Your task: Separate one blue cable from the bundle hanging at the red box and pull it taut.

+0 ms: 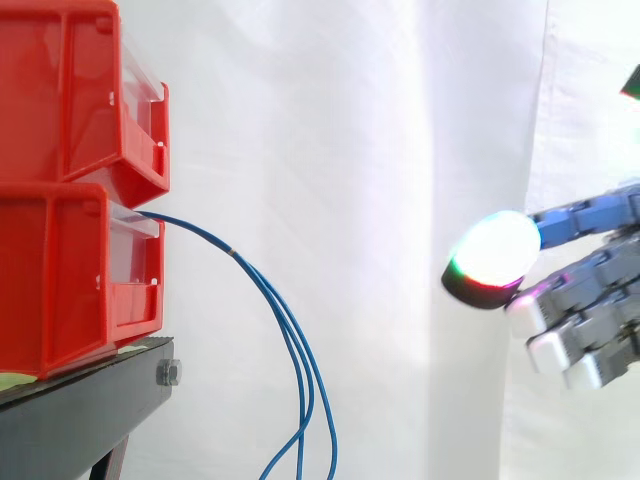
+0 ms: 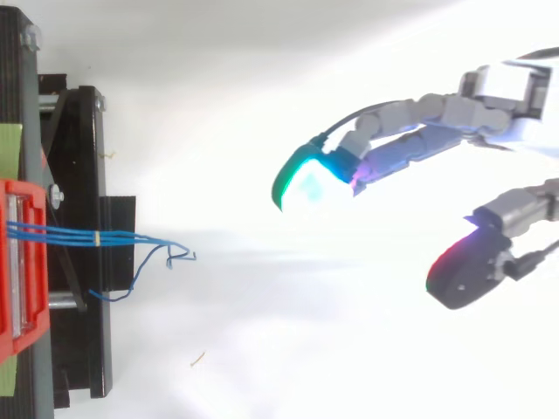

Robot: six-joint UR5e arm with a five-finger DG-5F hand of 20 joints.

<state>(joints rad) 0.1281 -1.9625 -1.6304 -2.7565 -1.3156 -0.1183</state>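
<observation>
Cables (image 1: 298, 350), thin and blue, are hanging in a loose bundle from the front of the lower red bin (image 1: 60, 275) on the black stand (image 1: 80, 400), drooping downward. Well apart to the right, the hand (image 1: 590, 285) is hovering with its fingers relaxed and spread, grasping nothing, one glowing pad (image 1: 497, 248) leading.

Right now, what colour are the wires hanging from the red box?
Blue. The cables show best in the side view.
</observation>
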